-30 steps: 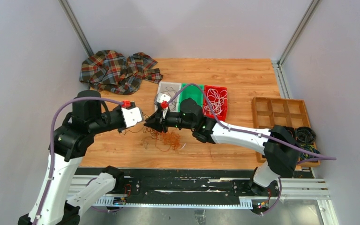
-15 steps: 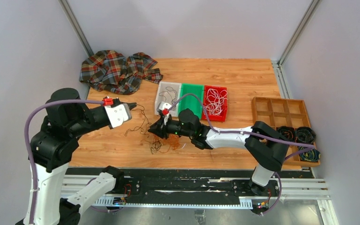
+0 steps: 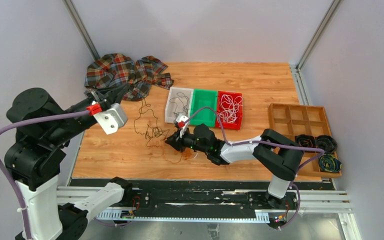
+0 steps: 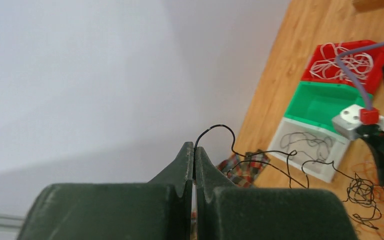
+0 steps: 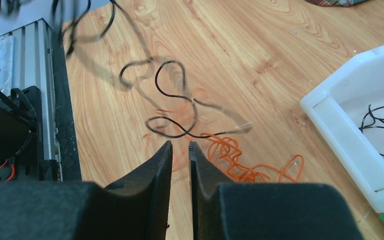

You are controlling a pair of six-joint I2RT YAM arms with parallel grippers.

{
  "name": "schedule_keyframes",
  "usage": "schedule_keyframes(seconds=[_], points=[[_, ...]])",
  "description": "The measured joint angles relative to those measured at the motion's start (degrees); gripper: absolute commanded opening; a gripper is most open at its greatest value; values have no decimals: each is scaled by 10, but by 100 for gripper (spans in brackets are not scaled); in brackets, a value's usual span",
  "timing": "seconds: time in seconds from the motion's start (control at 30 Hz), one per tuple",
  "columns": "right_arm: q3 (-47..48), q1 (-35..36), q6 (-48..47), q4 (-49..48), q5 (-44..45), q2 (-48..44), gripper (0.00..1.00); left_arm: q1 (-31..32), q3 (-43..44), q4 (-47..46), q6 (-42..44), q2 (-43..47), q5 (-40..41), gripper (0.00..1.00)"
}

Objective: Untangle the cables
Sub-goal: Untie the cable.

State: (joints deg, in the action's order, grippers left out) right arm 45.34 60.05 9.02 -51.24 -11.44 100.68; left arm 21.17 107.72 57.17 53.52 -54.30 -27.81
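My left gripper point(image 3: 123, 92) point(image 4: 194, 147) is raised at the left, in front of the plaid cloth, and is shut on the end of a thin black cable point(image 3: 147, 120). That cable hangs down to a small tangle point(image 4: 362, 192) on the wood. My right gripper point(image 3: 171, 142) point(image 5: 180, 143) is low over the table beside the tangle. Its jaws stand a narrow gap apart with nothing clearly between them. A thin orange cable point(image 5: 240, 170) point(image 3: 182, 154) lies loose on the wood just ahead of its fingertips. White cables point(image 3: 229, 106) lie in the red bin.
Three bins stand mid-table: a white one point(image 3: 170, 107) holding a black wire, a green one point(image 3: 204, 96) and a red one point(image 3: 236, 122). A plaid cloth point(image 3: 125, 72) lies at the back left. A wooden compartment tray point(image 3: 300, 120) with dark coils point(image 3: 325, 145) is at the right.
My left gripper has swung left and back, rising and drawing the black cable out of the tangle. My right gripper has moved nearer the front edge and lower, over the orange cable.
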Motion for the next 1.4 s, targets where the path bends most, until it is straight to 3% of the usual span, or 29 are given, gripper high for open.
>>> schedule_keyframes(seconds=[0.07,0.17,0.23,0.37,0.47,0.63,0.83,1.1,1.4], points=[[-7,0,0,-8,6,0,24,0,14,-15,5,-2,11,1],[-27,0,4,-18,18,-4,45,0,29,-31,13,-4,24,1],[-47,0,4,-18,27,-21,53,0,31,-38,19,-3,28,1],[-67,4,-12,8,44,-105,66,0,22,-45,31,3,35,0],[-55,18,-33,21,57,-175,68,0,3,-47,36,10,36,1],[11,36,-57,32,61,-218,69,0,-5,-46,37,12,35,1],[92,40,-76,57,54,-171,69,0,-5,-46,37,13,34,0],[158,40,-104,74,103,-80,38,0,-4,-46,37,13,24,0],[103,39,-97,9,149,2,30,0,41,-52,36,7,23,0]])
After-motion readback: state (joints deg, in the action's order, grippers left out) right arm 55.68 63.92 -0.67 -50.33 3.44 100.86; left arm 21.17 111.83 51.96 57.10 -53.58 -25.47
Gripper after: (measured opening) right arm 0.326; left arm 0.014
